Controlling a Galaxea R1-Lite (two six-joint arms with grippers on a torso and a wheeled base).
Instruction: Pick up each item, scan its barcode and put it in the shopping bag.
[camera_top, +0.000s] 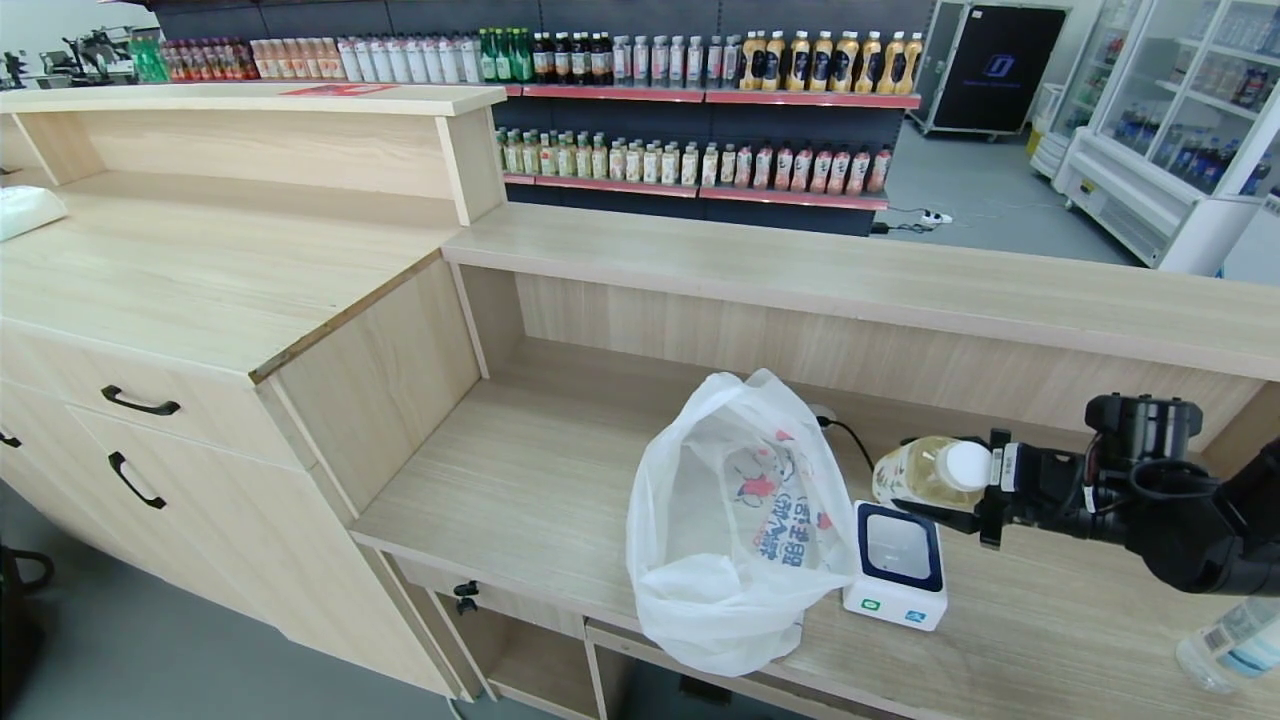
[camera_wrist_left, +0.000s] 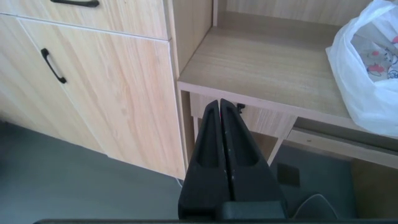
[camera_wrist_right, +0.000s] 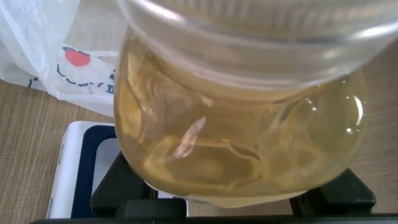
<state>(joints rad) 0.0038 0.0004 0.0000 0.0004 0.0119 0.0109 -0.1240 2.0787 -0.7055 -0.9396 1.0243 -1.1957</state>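
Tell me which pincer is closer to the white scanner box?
The right one. The right pincer holds a bottle of yellow drink close by the scanner. The left pincer, shut, hangs low by the cabinet, on the shopping bag's left side.

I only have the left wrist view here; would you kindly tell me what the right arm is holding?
Observer: The right gripper has its jaws shut on a bottle of yellowish drink, held sideways over the scanner.
Operator: Thanks, and where does that scanner stand?
Observer: On the counter, against the right side of the shopping bag.
Operator: Is anything else waiting?
Observer: One clear bottle lies at the counter's near right edge.
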